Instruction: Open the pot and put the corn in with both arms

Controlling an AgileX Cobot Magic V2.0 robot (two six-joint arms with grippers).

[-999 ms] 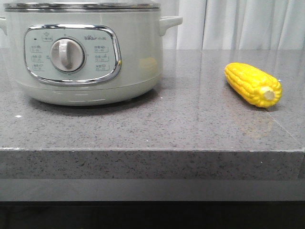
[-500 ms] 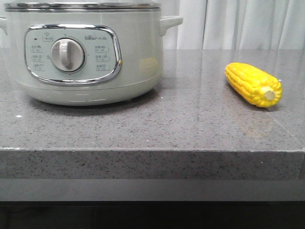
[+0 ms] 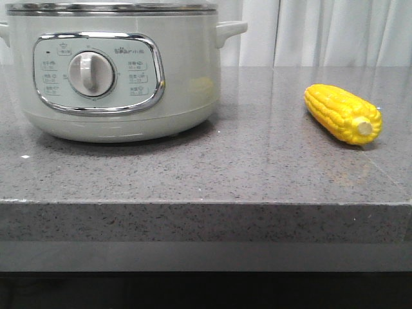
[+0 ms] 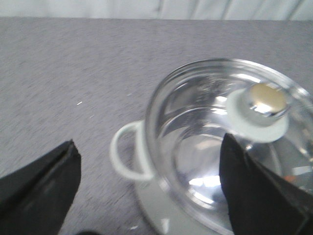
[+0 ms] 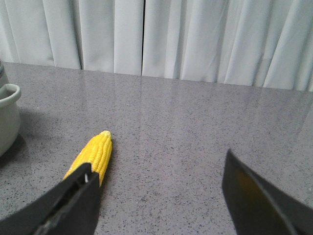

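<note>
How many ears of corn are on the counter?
1. The corn lies on the grey counter, to the right of the pot and apart from it. The closed pot's inside is only partly visible.

Pale grey-green pot (image 3: 187,71) with chrome-framed panel (image 3: 98,73) — bright yellow corn (image 3: 342,113), kernels in rows, pale stub — speckled grey counter (image 3: 244,167), white curtain (image 3: 335,32), black gripper fingers (image 5: 66,205).
</note>
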